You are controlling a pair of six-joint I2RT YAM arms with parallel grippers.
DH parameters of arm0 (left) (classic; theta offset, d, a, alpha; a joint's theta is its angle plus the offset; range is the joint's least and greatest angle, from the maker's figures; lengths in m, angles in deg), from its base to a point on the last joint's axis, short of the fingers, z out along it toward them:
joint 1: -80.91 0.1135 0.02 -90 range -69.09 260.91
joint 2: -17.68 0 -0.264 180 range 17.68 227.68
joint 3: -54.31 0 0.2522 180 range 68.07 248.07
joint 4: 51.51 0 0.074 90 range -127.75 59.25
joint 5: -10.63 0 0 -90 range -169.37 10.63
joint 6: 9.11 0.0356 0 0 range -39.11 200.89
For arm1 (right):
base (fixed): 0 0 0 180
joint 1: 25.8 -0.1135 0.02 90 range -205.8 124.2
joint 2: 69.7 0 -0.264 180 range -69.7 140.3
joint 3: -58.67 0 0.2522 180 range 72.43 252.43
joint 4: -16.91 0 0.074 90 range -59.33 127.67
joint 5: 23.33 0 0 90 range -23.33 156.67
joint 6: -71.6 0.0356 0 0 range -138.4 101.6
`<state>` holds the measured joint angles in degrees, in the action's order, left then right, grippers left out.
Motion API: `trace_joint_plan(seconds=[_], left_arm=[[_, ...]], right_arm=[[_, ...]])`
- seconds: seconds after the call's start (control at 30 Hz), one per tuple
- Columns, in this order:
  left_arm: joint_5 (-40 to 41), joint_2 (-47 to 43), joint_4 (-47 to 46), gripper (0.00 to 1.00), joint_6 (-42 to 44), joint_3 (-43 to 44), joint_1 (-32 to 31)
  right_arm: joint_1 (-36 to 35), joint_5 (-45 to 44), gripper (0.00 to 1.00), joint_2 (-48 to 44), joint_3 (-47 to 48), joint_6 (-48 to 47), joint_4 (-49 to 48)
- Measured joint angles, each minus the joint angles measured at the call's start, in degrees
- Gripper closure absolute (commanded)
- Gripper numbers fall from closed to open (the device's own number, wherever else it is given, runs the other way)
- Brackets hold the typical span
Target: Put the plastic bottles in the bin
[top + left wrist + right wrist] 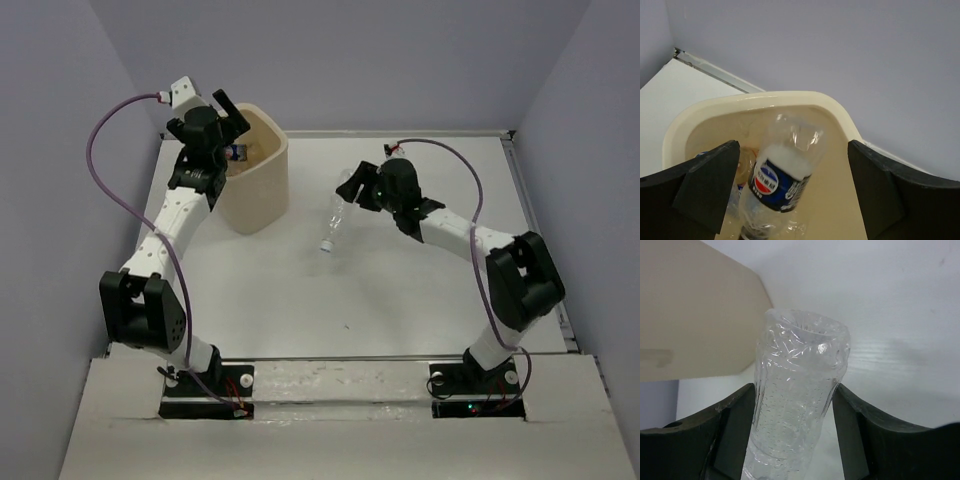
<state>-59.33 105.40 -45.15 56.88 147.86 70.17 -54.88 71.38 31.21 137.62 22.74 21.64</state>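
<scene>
Far left, the left hand [232,118] hangs spread wide over the bin [262,190], with a blue-labelled bottle [780,182] inside it, ungripped. Right of the bin, the right hand [358,187] clamps a clear crumpled bottle [338,212] above the worktop [300,290].

The bin [258,185] stands on the surface [400,300] in the upper left of the top view. The left gripper [232,122] hangs over the bin's left rim, with bottles inside the bin below it. Right of the bin, near centre frame, the right gripper [356,188] holds another bottle [338,212], which slants toward the lower left, apart from the bin.
</scene>
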Motion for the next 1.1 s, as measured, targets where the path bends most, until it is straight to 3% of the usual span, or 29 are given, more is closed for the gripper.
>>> trace_joint_plan(seconds=[0.2,0.37,0.57,0.8,0.9,0.93,1.0,1.1], left_arm=[[-3.3,-7.6,1.1,0.01,0.0,-3.3,0.0],[-9.4,-24.8,2.4,0.01,-1.5,-8.5,0.0],[-13.0,-46.9,3.4,0.01,-3.4,-24.8,0.0],[-14.8,-60.7,15.2,0.01,-2.1,-38.4,-0.4],[-14.1,-63.7,18.3,0.01,-1.6,-40.6,-1.3],[-13.8,-64.0,18.7,0.01,-1.5,-41.0,-1.6],[-13.3,-63.8,19.4,0.01,-1.3,-41.2,-1.9],[-12.4,-63.7,19.8,0.01,-0.9,-41.2,-2.3]], right_arm=[[-4.4,-7.3,0.73,-10.7,5.5,-8.3,-1.0],[-9.9,-11.2,0.73,-10.4,17.6,-16.1,-2.3],[-11.6,-11.3,0.73,-0.4,36.6,-23.8,-4.7],[-13.5,-11.5,0.73,23.1,66.3,-31.8,-4.0],[-14.7,-11.7,0.35,32.6,77.6,-33.5,-3.8],[-15.3,-11.7,0.16,36.0,80.6,-34.2,-3.8],[-16.7,-11.6,0.05,39.8,82.7,-37.1,-3.7],[-19.2,-11.4,0.02,41.6,79.4,-41.9,-3.3]])
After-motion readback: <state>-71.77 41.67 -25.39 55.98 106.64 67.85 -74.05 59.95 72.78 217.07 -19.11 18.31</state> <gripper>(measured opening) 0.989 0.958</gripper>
